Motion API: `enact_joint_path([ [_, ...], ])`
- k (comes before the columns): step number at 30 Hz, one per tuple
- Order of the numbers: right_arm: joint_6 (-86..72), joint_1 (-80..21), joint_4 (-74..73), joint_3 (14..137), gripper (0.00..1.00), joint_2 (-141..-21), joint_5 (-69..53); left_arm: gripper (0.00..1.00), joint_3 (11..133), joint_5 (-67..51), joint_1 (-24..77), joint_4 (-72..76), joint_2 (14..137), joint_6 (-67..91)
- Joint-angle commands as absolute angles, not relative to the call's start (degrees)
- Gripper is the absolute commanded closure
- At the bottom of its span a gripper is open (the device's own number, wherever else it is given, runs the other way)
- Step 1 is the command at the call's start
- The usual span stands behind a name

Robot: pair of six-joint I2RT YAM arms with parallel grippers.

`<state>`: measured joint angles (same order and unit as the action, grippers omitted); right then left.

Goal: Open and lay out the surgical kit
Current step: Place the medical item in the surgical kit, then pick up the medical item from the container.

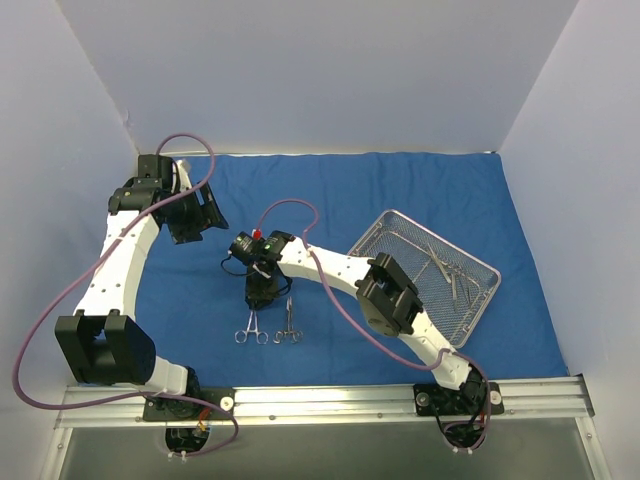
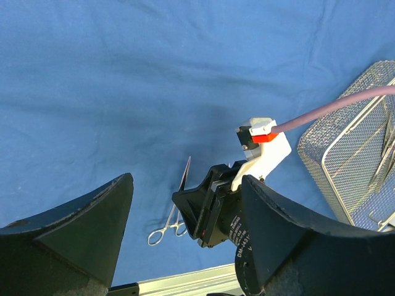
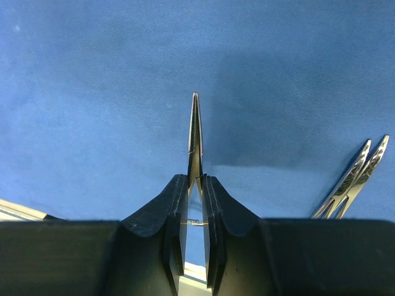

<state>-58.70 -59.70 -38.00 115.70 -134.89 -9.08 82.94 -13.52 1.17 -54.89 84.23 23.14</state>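
The royal-blue cloth [image 1: 400, 190] lies spread flat over the table. At its right stands the silver wire-mesh tray [image 1: 445, 240], holding a few steel instruments [image 1: 446, 272]. My right gripper [image 3: 195, 179] is nearly shut and empty, above a slim steel forceps [image 3: 195, 126] whose tip points past the fingertips, flat on the cloth. Another forceps [image 3: 353, 180] lies to its right. From above, the right gripper [image 1: 265, 298] hangs mid-cloth with two ring-handled forceps [image 1: 252, 328] [image 1: 289, 322] just near of it. My left gripper [image 2: 186, 180] is open and empty, high at the far left [image 1: 195, 215].
White walls close in the table at the back and both sides. A metal rail [image 1: 320, 400] with both arm bases runs along the near edge. The right arm's forearm [image 1: 390, 295] crosses between the tray and the laid-out forceps. The tray [image 2: 345, 160] also shows in the left wrist view.
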Motion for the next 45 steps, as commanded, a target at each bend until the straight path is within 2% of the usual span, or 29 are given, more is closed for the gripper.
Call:
enact_joint_path([
  [1, -59.41, -59.77, -39.99, 116.19, 1.00, -134.47, -9.58, 0.20, 82.88, -13.89, 0.62, -53.53, 83.50, 23.20],
  [7, -58.89, -59.59, -40.78, 117.60, 0.87, -135.79, -10.20, 0.20, 82.62, -14.33, 0.62, -53.44, 83.50, 23.12],
  [14, -57.83, -59.59, -41.13, 118.12, 0.64, -135.27, -9.58, 0.20, 81.74, -14.50, 0.62, -53.00, 83.23, 23.12],
  [19, -56.69, -59.50, -40.34, 119.09, 0.61, -133.86, -9.15, 0.20, 81.74, -13.80, 0.27, -53.35, 82.97, 23.12],
  [24, -53.36, -55.30, -44.03, 122.08, 0.61, -125.53, -2.22, 0.19, 83.14, -11.25, 0.35, -54.67, 81.74, 22.06],
  [28, -49.67, -46.69, -47.01, 118.84, 0.59, -114.28, 1.91, 0.19, 82.01, -15.02, 0.26, -52.48, 81.56, 20.31],
  [31, -46.68, -36.42, -50.70, 112.08, 0.58, -105.14, 3.07, 0.19, 80.60, -20.64, 0.35, -50.02, 82.00, 20.65],
  [32, -44.32, -29.60, -51.06, 105.88, 0.58, -100.42, 2.47, 0.19, 80.33, -23.00, 0.44, -48.70, 82.18, 21.18],
  [35, -39.92, -18.93, -50.80, 96.01, 0.60, -91.71, 0.62, 0.19, 80.33, -25.31, 1.14, -47.64, 82.62, 21.01],
  [36, -37.03, -12.28, -50.89, 90.58, 0.61, -89.93, 0.62, 0.19, 80.33, -25.83, 1.40, -47.55, 82.70, 20.66],
  [39, -31.23, -1.89, -50.54, 82.74, 0.62, -85.00, -2.37, 0.19, 79.72, -25.66, 2.72, -47.29, 82.44, 19.95],
  [45, -26.46, 7.37, -49.75, 73.49, 0.54, -81.39, -1.41, 0.19, 77.70, -26.54, 5.27, -45.79, 83.32, 18.90],
])
